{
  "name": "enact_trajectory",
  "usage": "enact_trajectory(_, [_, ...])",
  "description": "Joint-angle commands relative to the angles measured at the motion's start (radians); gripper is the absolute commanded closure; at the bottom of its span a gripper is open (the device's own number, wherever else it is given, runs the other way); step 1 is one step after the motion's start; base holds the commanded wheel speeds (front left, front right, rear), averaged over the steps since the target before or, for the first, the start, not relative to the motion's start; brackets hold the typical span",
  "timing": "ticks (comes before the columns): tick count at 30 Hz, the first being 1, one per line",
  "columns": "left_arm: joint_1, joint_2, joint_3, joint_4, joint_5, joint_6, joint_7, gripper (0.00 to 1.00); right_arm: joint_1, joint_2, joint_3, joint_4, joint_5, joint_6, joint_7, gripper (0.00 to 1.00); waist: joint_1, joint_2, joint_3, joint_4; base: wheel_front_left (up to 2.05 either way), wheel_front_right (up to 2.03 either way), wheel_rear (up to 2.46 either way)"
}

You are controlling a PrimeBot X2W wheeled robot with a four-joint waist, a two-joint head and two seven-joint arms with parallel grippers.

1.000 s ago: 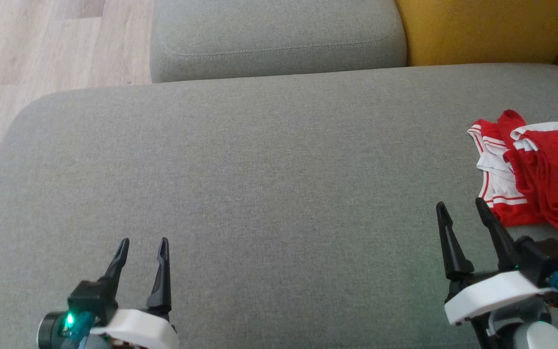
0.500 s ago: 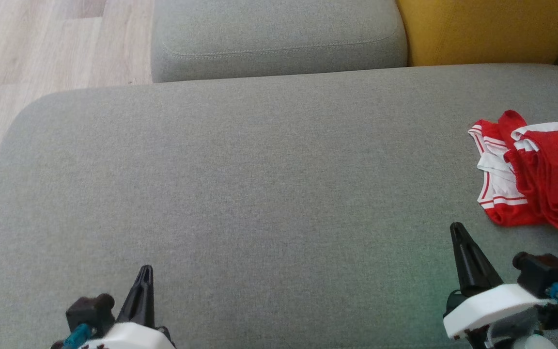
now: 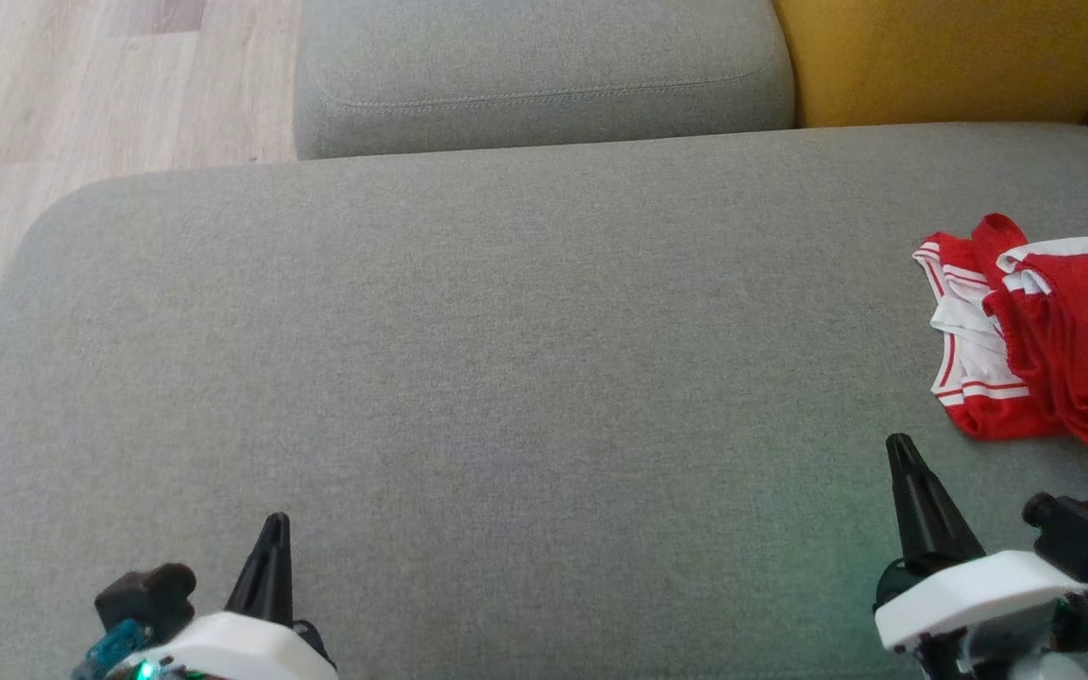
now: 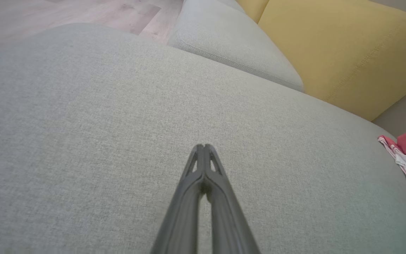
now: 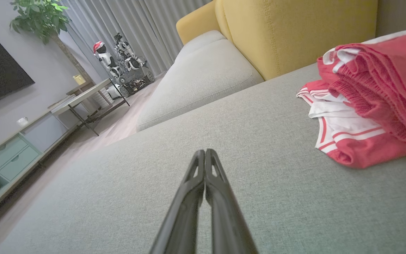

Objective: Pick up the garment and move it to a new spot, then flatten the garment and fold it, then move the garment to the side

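Jaws on your left gripper and right gripper just closed together on nothing, both low over the sofa seat; garment lies loosely folded, untouched, at the seat's right side, so I'd judge the move-aside done.

At the right edge of the grey fabric sofa seat: crumpled red-and-white garment. Behind the seat's far edge: smaller grey cushion, yellow upholstered backrest to its right. Along the front edge: left gripper toward the left corner, right gripper just before the garment, apart.
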Motion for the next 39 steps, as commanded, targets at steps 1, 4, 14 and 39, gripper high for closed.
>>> enact_trajectory(1, [-0.057, 0.006, 0.028, -0.026, -0.032, -0.010, 0.004, 1.00, -0.056, -0.017, -0.003, -0.025, 0.038, 0.000, -0.003, 1.00, 0.0000, -0.0001, 0.000, 0.000, 0.00, 0.00, 0.00])
enact_trajectory(4, [-0.063, 0.004, 0.036, -0.022, -0.065, -0.017, 0.010, 1.00, -0.060, -0.018, -0.005, -0.019, 0.074, 0.000, -0.003, 1.00, 0.0000, -0.0001, 0.001, 0.000, 0.00, 0.00, 0.00])
enact_trajectory(14, [-0.079, -0.002, 0.060, -0.012, -0.165, -0.039, 0.029, 1.00, -0.075, -0.022, -0.010, -0.001, 0.183, 0.000, -0.001, 1.00, 0.0000, -0.0001, 0.002, 0.000, 0.00, 0.00, 0.00])
enact_trajectory(39, [-0.125, -0.024, 0.133, 0.016, -0.439, -0.098, 0.085, 1.00, -0.116, -0.028, -0.031, 0.050, 0.480, 0.000, 0.007, 1.00, 0.0000, -0.0001, 0.006, 0.001, 0.00, 0.00, 0.00])
